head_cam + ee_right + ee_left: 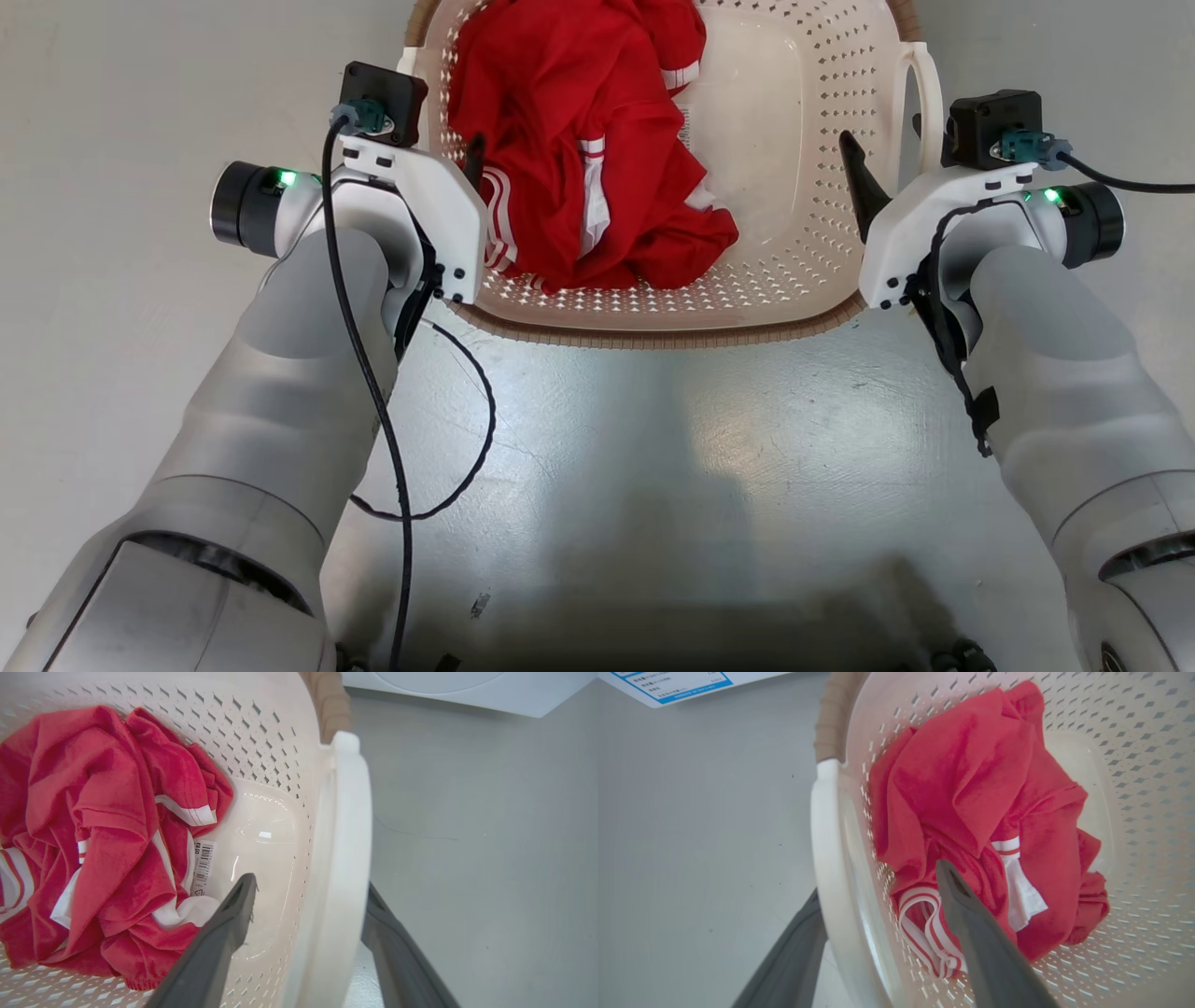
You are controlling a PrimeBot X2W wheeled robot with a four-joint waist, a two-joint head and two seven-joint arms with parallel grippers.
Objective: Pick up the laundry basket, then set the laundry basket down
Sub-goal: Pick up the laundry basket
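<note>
The cream perforated laundry basket point(653, 331) with its brown rim sits at the top centre of the head view, holding a crumpled red garment with white stripes point(579, 140). My left gripper point(448, 154) is open and straddles the basket's left white loop handle point(831, 858), with one finger inside the basket over the garment point(971, 933) and one outside point(794, 952). My right gripper point(887, 149) is open astride the right handle point(341, 858), its inner finger point(224, 938) above the basket floor and its outer finger point(397, 952) outside the wall.
Grey floor point(653, 467) surrounds the basket. A large white appliance point(467, 686) stands beyond the basket's right side. A white panel with a blue-edged label point(668, 683) lies past its left side. A loose black cable point(467, 448) loops off my left arm.
</note>
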